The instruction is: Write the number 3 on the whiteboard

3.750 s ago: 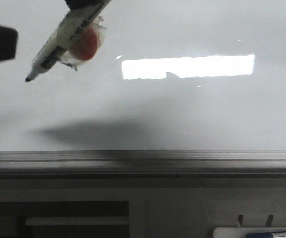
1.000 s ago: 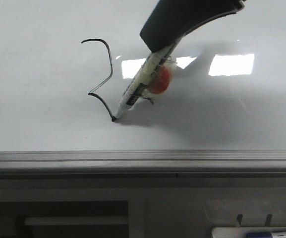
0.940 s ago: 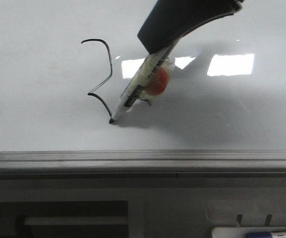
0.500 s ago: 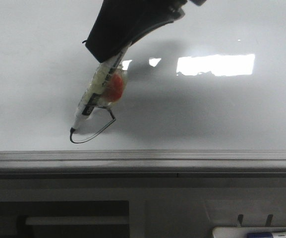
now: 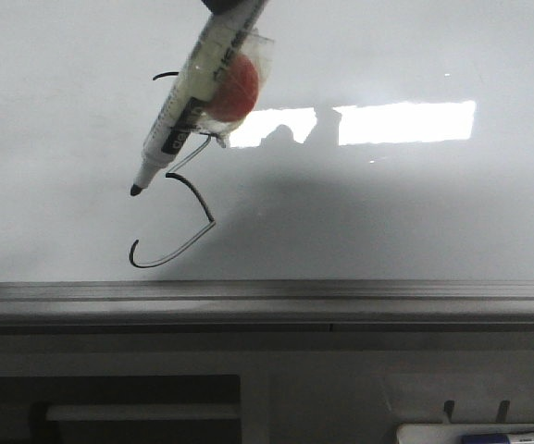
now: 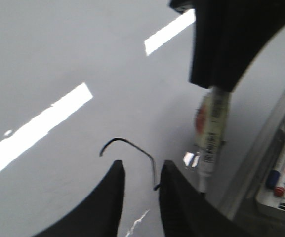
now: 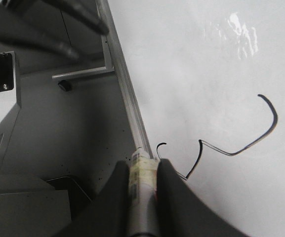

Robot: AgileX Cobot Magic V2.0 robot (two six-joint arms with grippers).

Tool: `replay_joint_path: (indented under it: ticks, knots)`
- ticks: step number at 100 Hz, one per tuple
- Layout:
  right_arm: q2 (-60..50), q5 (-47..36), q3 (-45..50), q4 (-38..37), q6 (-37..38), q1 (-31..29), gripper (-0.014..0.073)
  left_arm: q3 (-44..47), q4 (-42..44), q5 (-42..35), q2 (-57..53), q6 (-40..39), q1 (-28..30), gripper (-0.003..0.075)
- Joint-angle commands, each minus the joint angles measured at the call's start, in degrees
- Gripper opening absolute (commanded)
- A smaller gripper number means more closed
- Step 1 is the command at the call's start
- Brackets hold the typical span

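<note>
Across the glossy whiteboard (image 5: 415,213) above its grey rail, the number 3 (image 5: 188,208) stands complete, just below and right of the tip of the marker (image 5: 192,92), which the right gripper (image 7: 143,170) clamps while the left gripper (image 6: 141,185) hangs empty, slightly parted.

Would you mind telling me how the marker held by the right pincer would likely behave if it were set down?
The marker looks stiff and probably light. Its round barrel would likely roll, though the taped red lump might stop it. The right pincer clamps it.
</note>
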Motion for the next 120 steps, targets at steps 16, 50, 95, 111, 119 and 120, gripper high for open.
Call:
replay_joint_path:
  ticks: [16,50,95,111,119,120]
  knots:
    - [-1.36,-4.51,-1.8,1.2,-0.27,3.59,-0.0061,-1.72,0.47,-10.45,9.87,-0.2,-3.44,0.0316]
    - [-1.36,-5.15,-1.8,1.2,0.24,5.08,-0.0061,-1.96,0.46,-16.54,18.4,-0.05,-3.44,0.0315]
    - [-1.36,-5.24,-1.8,2.08,0.24,5.16,-0.0061,-1.96,0.37,-17.38,18.53,-0.05,-3.44,0.0216]
    - [-1.36,-5.24,-1.8,2.08,0.24,5.16,-0.0061,-1.96,0.37,-17.05,18.53,-0.05,-3.44,-0.002]
    - [-1.36,-5.24,-1.8,2.08,0.24,5.16,-0.0061,-1.96,0.37,-16.27,18.53,-0.05,-3.44,-0.002]
    - [-1.36,-5.24,-1.8,2.08,0.24,5.16,-0.0061,-1.96,0.37,-16.26,18.53,-0.05,-3.44,-0.0021]
